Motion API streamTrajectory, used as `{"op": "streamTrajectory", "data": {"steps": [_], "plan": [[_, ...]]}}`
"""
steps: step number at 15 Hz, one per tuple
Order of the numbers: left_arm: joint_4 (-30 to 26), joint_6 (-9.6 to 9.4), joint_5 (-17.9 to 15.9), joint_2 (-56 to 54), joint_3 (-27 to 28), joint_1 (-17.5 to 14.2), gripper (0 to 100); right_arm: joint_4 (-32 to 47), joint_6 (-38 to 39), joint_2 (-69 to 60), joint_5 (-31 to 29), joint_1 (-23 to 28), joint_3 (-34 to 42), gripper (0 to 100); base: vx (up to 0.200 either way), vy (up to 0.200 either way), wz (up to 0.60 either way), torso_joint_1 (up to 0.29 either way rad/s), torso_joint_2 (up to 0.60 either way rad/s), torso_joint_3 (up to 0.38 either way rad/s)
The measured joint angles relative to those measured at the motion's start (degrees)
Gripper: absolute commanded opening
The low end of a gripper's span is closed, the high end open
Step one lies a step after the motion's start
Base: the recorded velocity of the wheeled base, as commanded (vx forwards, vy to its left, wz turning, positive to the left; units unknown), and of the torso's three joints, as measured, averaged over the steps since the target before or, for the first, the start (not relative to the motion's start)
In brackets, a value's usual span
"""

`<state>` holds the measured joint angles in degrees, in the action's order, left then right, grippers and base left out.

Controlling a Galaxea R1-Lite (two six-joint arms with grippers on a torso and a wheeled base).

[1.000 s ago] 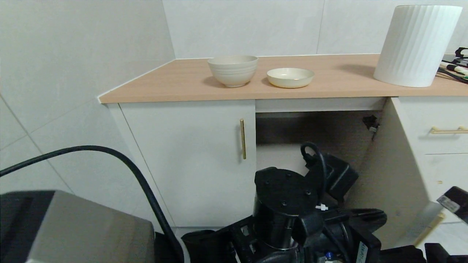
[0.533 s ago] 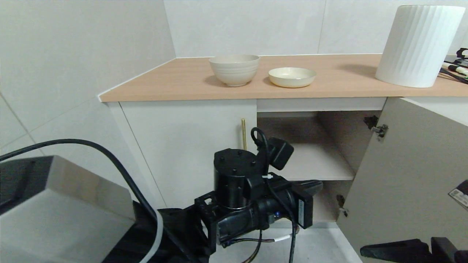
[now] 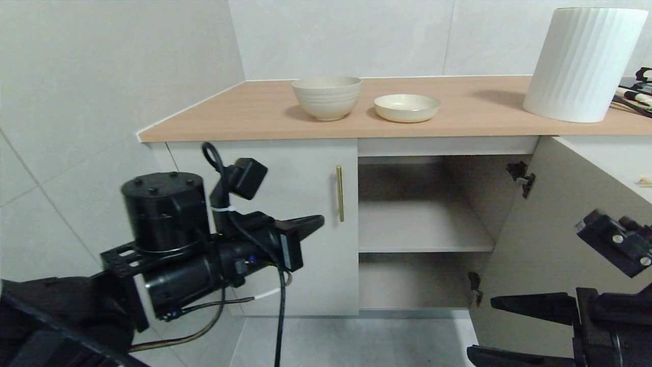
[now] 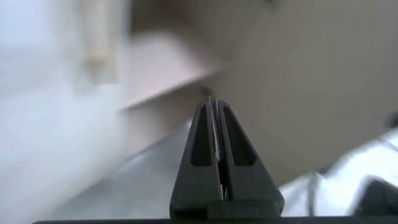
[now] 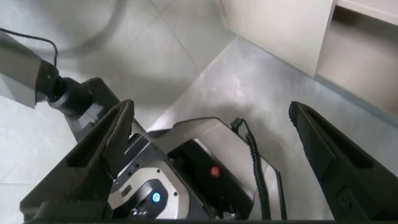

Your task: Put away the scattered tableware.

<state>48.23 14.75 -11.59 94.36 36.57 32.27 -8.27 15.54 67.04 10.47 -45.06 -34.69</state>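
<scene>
A ribbed cream bowl (image 3: 326, 97) and a shallow cream dish (image 3: 406, 107) stand side by side on the wooden countertop (image 3: 244, 114). Below them my left gripper (image 3: 318, 220) is shut with nothing in it, level with the closed left cabinet door (image 3: 265, 204) and pointing toward its gold handle (image 3: 338, 193). In the left wrist view the left gripper (image 4: 212, 107) has its fingers pressed together. My right gripper (image 3: 480, 327) is open and empty, low beside the open cabinet door (image 3: 535, 239). In the right wrist view the right gripper (image 5: 210, 106) is spread wide over the floor.
The open cabinet has a bare middle shelf (image 3: 417, 229) and a bottom compartment (image 3: 407, 285). A tall white ribbed cylinder (image 3: 583, 61) stands at the counter's right, with pens (image 3: 634, 94) beyond it. Tiled walls close the left side and back.
My left arm has swung left, from in front of the open compartment to in front of the closed door. The right door has swung out wider. My right gripper has come up at the lower right.
</scene>
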Motion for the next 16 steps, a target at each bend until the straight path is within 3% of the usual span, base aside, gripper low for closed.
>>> {"op": "streamTrajectory", "data": {"steps": [3,4,6,11,16], "plan": [[-6.3,-0.15,-0.1,-7.1,-2.0,-4.1,0,2.4,0.0,2.3,-0.1,0.1,-5.4,100,0.000,0.000,0.00,0.000,0.00,0.000],[-8.5,-0.13,-0.1,-9.2,-2.0,-5.4,100,2.5,0.0,3.7,-0.2,0.4,-7.5,100,0.000,0.000,0.00,0.000,0.00,0.000],[-12.1,-0.11,-0.2,-12.5,-1.4,-7.3,100,2.7,0.0,7.1,-0.2,2.0,-11.6,100,0.000,0.000,0.00,0.000,0.00,0.000],[-12.8,0.02,-0.3,-17.3,0.6,-11.5,100,10.4,0.2,15.2,-1.9,4.9,-24.3,100,0.000,0.000,0.00,0.000,0.00,0.000],[-16.7,-0.15,-0.8,-20.5,1.0,-13.9,100,11.4,1.0,17.2,-6.9,5.6,-25.9,100,0.000,0.000,0.00,0.000,0.00,0.000]]}}
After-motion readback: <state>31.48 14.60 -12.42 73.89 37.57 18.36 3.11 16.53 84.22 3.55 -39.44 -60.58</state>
